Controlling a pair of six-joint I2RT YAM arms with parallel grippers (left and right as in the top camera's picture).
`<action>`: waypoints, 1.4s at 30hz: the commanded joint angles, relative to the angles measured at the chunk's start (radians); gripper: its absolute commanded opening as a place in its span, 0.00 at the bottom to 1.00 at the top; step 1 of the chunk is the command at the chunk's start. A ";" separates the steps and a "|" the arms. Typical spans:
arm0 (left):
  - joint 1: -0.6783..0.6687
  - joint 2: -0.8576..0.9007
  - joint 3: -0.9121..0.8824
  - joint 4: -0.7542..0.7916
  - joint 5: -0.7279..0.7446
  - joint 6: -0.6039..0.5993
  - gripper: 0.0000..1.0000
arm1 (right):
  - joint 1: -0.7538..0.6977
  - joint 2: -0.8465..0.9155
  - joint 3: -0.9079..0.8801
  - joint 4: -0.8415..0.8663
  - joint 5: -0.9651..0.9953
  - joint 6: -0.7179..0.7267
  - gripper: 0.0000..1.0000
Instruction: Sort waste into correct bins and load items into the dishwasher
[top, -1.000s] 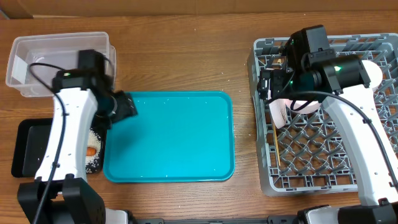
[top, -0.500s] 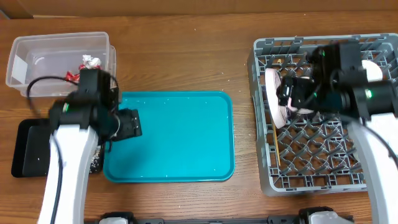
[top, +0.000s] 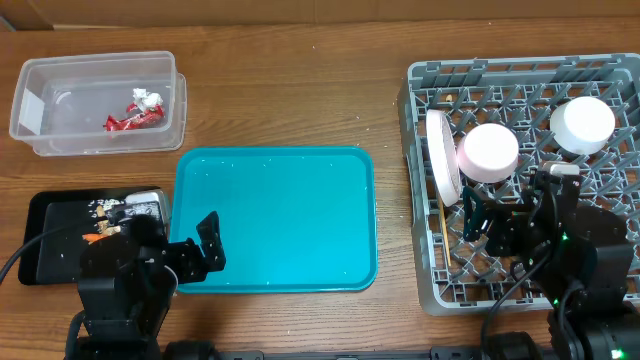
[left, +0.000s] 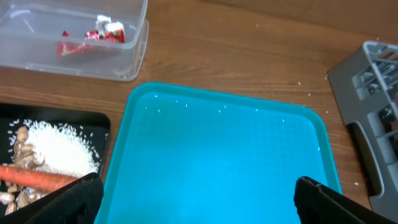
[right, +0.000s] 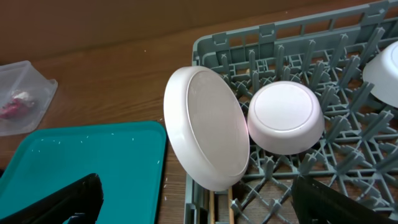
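The clear tub (top: 95, 60) at the back left holds the red wrapper (top: 128, 118) and the white paper wad (top: 145, 97). The black tray (top: 45, 240) holds the carrot (left: 37, 179) and nut scraps (left: 22, 146). The grey rack (top: 425, 100) on the right holds a plate (right: 205, 134) on edge, an upturned bowl (right: 285, 118), a second upturned white dish (top: 582, 124) and chopsticks (right: 212, 208) along its left side. My left gripper (left: 199, 199) is open and empty over the teal tray's left edge. My right gripper (right: 199, 202) is open and empty by the rack's left front.
The teal serving tray (top: 275, 220) lies in the middle between the black tray and the rack. White rice grains (left: 59, 149) lie in the black tray. Both arms are raised at the table's front edge.
Both arms have drawn back toward the front edge. The left arm left the tub. The right arm drew back over the rack, uncovering the bowls.
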 joint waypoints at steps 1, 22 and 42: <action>-0.003 -0.009 -0.019 -0.018 -0.015 0.016 1.00 | -0.004 0.001 -0.016 -0.016 0.012 0.003 1.00; -0.003 -0.004 -0.019 -0.120 -0.014 0.016 1.00 | -0.004 0.003 -0.016 -0.100 0.012 0.003 1.00; -0.003 -0.004 -0.019 -0.120 -0.015 0.016 1.00 | -0.029 -0.502 -0.442 0.327 0.020 -0.009 1.00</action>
